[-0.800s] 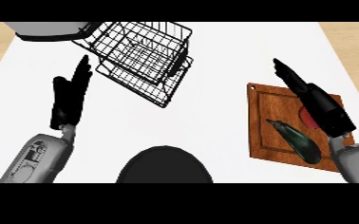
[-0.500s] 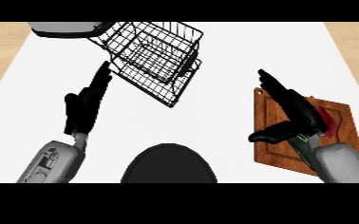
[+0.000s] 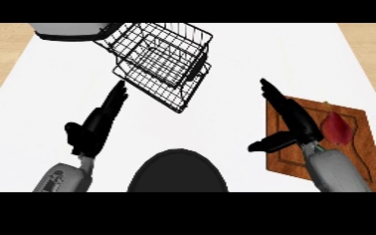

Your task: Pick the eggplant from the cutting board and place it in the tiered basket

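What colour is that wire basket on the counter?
Black: the tiered basket is thin black wire, open mesh, seen best in the head view.

White counter (image 3: 235,69) under my hands. On it: black wire tiered basket (image 3: 163,59) toward the far left-centre, wooden cutting board (image 3: 308,139) at near right, and a grey rounded thing (image 3: 70,30) at the far left corner, touching the basket's edge.

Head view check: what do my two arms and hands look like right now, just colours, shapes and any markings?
Both forearms are light grey, rounded shells entering from the lower edge. The left forearm carries small dark markings near the wrist. The left hand and the right hand are matte black, with slim tapering fingers and a separate thumb. No cables or sleeves show.
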